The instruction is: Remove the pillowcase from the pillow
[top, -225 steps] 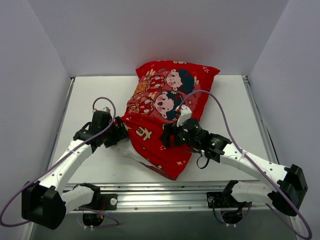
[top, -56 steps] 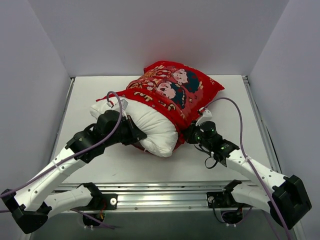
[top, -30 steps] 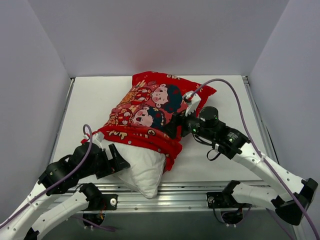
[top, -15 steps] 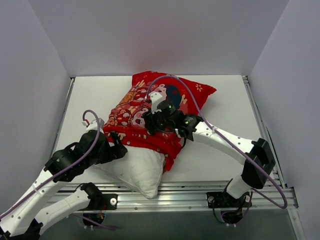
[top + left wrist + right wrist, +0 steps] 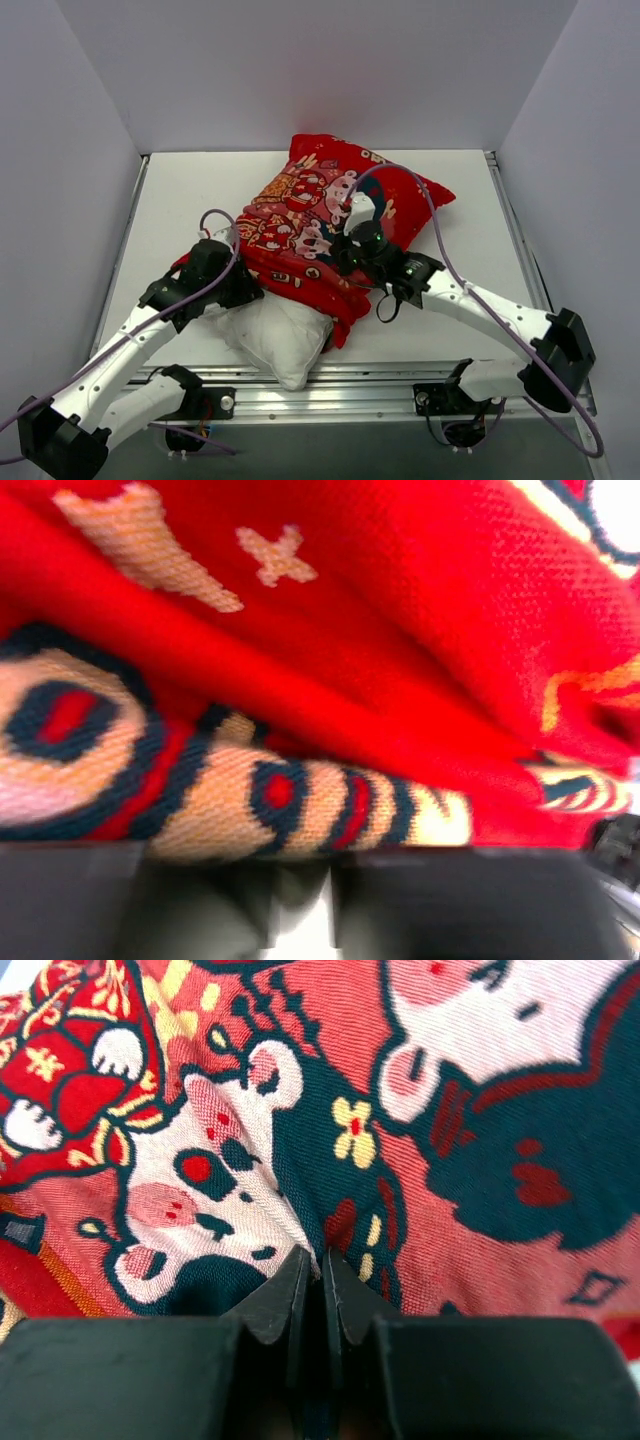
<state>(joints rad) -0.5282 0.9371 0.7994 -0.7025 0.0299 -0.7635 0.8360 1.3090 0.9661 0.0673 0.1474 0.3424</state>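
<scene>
My right gripper (image 5: 313,1260) has just snapped shut. Its tips meet on a raised fold of the pillowcase (image 5: 320,215), pinched in the printed face near the middle of the cover. Half a second ago it hovered open a little farther left over the same print, so I now have a grip on that side.

My left gripper (image 5: 243,288) has come in against the left edge, where the red hem meets the pillow (image 5: 280,335). Its jaws have been narrowing, but red weave fills the wrist view and I cannot tell whether they are gripping anything.

The pillow lies at the near middle of the table (image 5: 190,190). Its white near end sticks out of the opening, and the rest is inside the pillowcase, which runs away to the far right.

Since half a second ago the cover has bunched up and its far corner has swung right. About as much white shows as then. Several seconds back only a little white showed.

I judge the job partly done. Pulling the fold far and right while the left side holds the pillow should free more.
</scene>
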